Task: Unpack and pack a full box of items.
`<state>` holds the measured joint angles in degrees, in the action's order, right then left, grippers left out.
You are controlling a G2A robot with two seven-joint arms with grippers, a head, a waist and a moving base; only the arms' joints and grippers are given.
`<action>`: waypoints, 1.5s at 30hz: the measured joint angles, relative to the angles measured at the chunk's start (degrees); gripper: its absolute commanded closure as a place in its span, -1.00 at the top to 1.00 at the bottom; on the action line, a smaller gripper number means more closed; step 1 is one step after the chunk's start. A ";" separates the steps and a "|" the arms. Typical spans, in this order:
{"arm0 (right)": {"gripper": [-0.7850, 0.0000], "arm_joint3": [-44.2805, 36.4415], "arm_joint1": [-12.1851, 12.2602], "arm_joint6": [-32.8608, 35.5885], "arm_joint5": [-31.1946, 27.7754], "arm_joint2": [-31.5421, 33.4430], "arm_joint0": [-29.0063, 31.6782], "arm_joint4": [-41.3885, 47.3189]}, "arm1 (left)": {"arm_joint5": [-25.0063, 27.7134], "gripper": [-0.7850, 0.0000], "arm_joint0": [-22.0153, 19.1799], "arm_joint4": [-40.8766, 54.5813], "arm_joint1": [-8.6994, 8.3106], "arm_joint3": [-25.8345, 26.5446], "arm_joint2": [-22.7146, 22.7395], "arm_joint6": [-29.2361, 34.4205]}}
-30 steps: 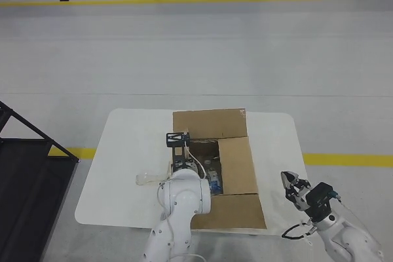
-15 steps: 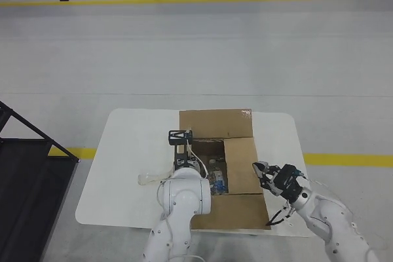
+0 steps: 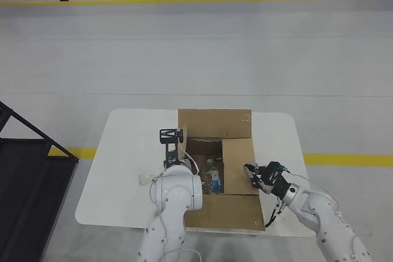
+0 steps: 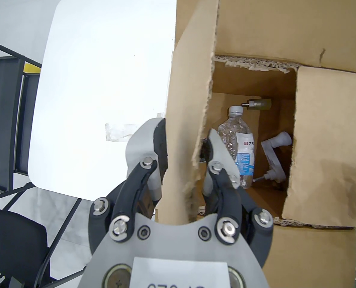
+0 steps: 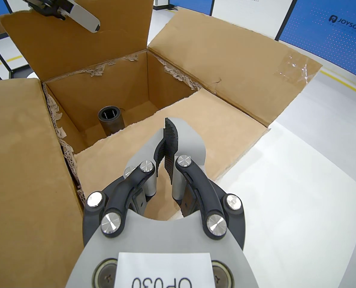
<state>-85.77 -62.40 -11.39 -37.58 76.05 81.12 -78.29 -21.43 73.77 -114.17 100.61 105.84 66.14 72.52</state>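
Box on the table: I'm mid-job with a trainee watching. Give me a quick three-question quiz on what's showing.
1. True or false: the right gripper is shut and holds nothing.
2. Which lies inside the box? A water bottle; B mug; C tape roll.
3. Fill in: the left gripper is open around one box ___.
Key: 1 true; 2 A; 3 flap.
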 measured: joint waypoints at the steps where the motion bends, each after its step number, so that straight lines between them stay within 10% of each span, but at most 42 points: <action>1: -1.00 0.07 0.02 0.04 -0.07 0.00 -0.01 -0.03 | 0.10 1.00 0.02 -0.02 0.03 0.15 0.08 0.13; 26: -1.00 1.11 0.33 -0.52 0.05 0.31 -0.12 0.15 | 8.10 1.00 0.09 -15.30 0.02 1.26 2.16 2.66; 45: -1.00 2.66 0.45 -1.19 0.16 -0.05 -0.78 -0.16 | 13.45 1.00 -0.46 -28.59 -0.01 -9.39 4.37 2.63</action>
<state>-83.11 -61.95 -12.58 -37.42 76.01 80.34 -78.45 -7.98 73.31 -142.76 100.60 96.45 70.51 75.15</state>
